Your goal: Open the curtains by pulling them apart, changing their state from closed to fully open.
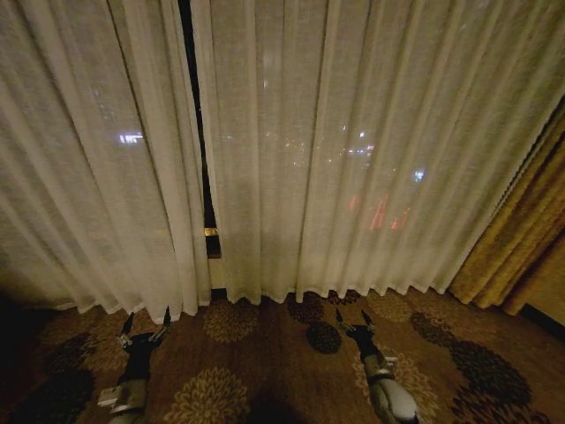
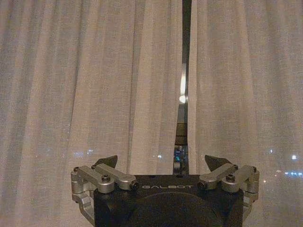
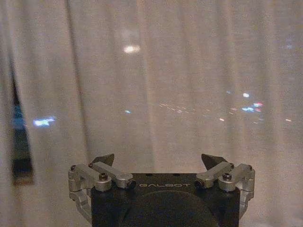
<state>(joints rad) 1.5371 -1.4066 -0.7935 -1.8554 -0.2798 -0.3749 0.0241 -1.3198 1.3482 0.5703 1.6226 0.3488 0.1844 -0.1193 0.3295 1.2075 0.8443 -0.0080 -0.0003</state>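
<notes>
Barely begun: curtains (image 1: pixel 353 150) parted only by a narrow slit (image 1: pixel 201 132) ahead of left gripper (image 1: pixel 146 326) and right gripper (image 1: pixel 354 320), both spread wide, grasping nothing.

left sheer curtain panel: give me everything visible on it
The left curtain panel is sheer cream-white fabric in soft vertical pleats, thin enough that city lights glow through. It hangs full height down to the patterned carpet, its hem slightly wavy. Its inner edge sits beside the right curtain panel, with a narrow dark gap between them, so it is still nearly closed. Nothing touches it: the left gripper is low in front, fingers open, short of the fabric.
</notes>
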